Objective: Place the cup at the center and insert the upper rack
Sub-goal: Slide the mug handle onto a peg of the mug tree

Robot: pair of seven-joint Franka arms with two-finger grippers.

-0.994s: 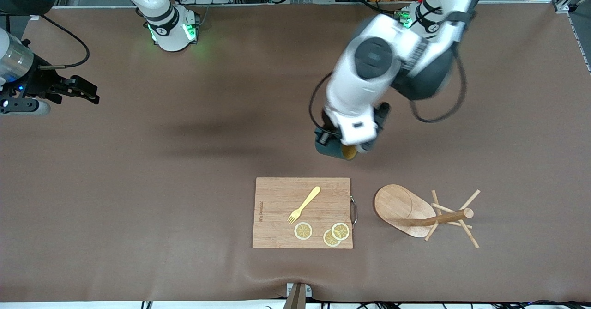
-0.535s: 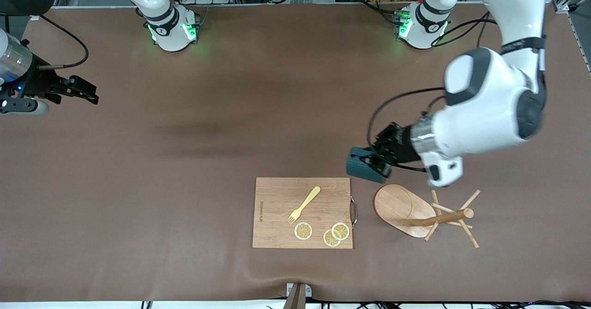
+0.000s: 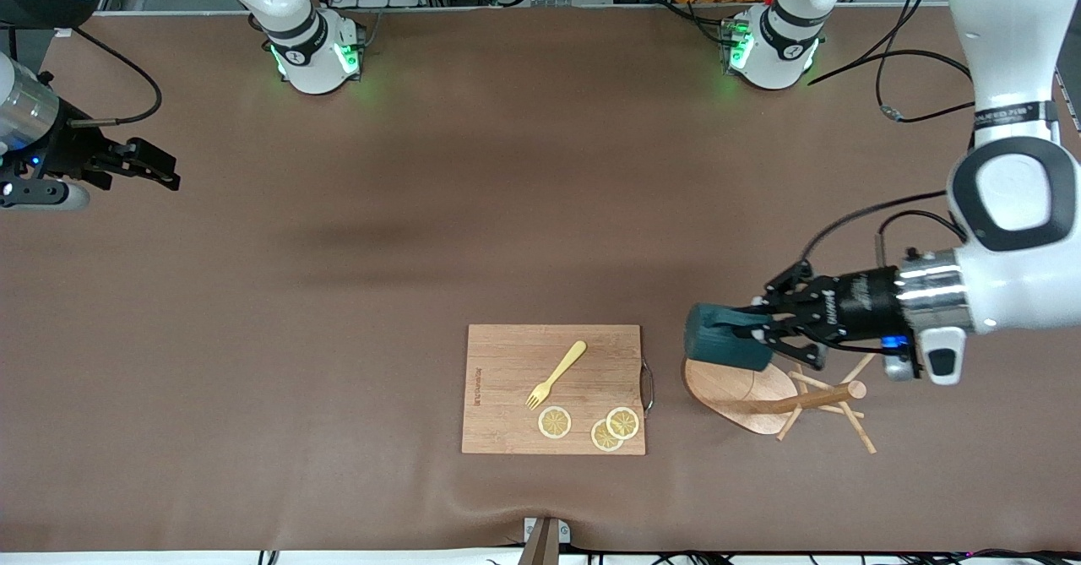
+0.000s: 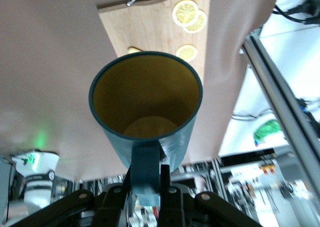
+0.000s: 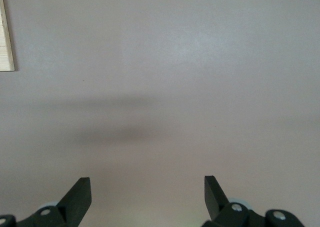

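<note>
Gripping cup (image 3: 725, 337) by handle, left hand (image 3: 770, 334) over upper rack (image 3: 764, 388)

We see a matt brown table cover (image 3: 338, 295), smooth with faint creases. The cup (image 3: 725, 339) looks like glazed ceramic, ribbed teal outside, smooth mustard inside. The upper rack (image 3: 764, 388) and the cutting board (image 3: 507, 396) are pale, fine-grained wood; the board's handle (image 3: 648, 386) at its 3 o'clock edge is shiny metal

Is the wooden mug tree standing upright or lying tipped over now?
Standing upright. The mug tree stands upright on the table: its oval base lies flat and its post points up, pegs splayed in the air.
</note>
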